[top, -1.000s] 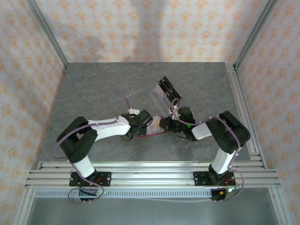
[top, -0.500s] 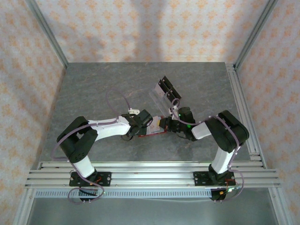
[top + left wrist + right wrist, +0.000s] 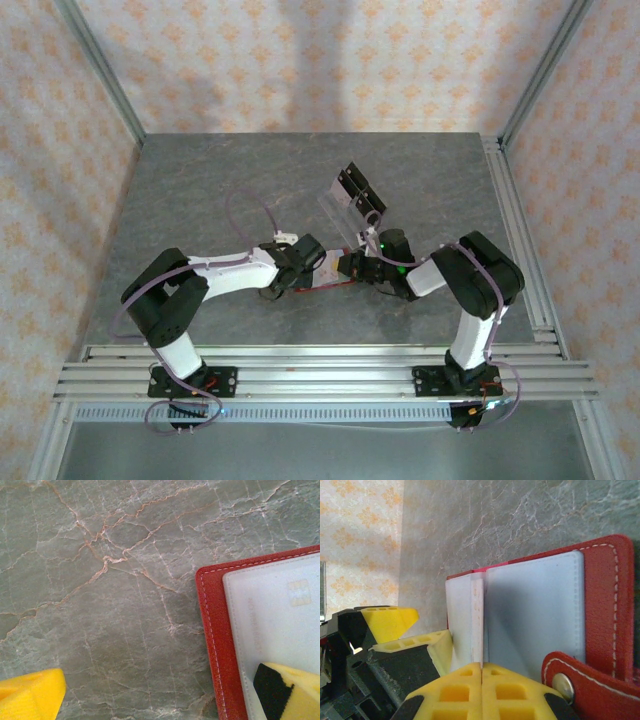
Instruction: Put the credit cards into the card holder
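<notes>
The red card holder (image 3: 602,605) lies open on the stone table, its pale inner pocket (image 3: 535,610) facing up and its snap tab (image 3: 563,686) at the near corner. My right gripper (image 3: 481,666) is shut on a thin pale credit card (image 3: 477,620), held edge-on with its far end at the wallet's fold. My left gripper (image 3: 160,695) is open; one fingertip (image 3: 292,692) rests on the pale card face (image 3: 275,615) of the card holder (image 3: 212,630), the other fingertip (image 3: 30,697) over bare table. From above, both grippers meet over the card holder (image 3: 338,283).
A clear plastic stand with black blocks (image 3: 352,193) sits just behind the grippers. Aluminium rails (image 3: 320,370) run along the near edge and the right side (image 3: 515,230). Open table surface (image 3: 200,190) stretches to the left and back.
The right arm has edged slightly left, bringing its gripper and card closer over the wallet. The left arm has stayed put.
</notes>
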Available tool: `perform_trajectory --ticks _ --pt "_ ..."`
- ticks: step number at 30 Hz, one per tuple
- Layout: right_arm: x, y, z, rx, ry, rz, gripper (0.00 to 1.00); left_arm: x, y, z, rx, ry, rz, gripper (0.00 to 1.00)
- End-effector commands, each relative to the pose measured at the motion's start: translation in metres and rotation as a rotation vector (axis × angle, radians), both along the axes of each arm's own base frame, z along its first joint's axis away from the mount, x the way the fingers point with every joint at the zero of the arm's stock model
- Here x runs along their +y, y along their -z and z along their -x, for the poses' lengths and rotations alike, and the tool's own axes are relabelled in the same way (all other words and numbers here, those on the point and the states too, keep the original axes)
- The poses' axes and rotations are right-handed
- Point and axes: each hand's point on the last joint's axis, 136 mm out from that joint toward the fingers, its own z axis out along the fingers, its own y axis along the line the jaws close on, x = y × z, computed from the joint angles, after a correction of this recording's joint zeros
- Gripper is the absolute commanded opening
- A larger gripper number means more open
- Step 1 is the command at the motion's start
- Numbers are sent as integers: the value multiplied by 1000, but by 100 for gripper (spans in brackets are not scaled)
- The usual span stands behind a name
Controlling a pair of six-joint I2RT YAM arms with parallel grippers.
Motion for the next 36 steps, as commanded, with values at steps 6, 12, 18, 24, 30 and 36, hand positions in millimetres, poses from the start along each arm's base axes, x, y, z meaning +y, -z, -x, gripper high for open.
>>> perform_trajectory --ticks 6,12,18,24,30,36 --pt "9 -6 -5 -18 -33 -40 0 23 16 12 72 6 -117 99" --pt "11 -3 -7 -2 -36 -43 0 23 16 12 72 7 -118 99" --pt "13 1 -6 13 -45 -46 0 24 16 13 73 6 -121 100" --pt "18 5 -1 27 -61 -38 0 24 15 13 70 7 -116 100" --pt "21 8 2 42 -75 -14 0 23 15 13 71 6 -113 100" --pt "16 -1 -1 37 -46 33 27 22 11 11 60 -1 -106 100"
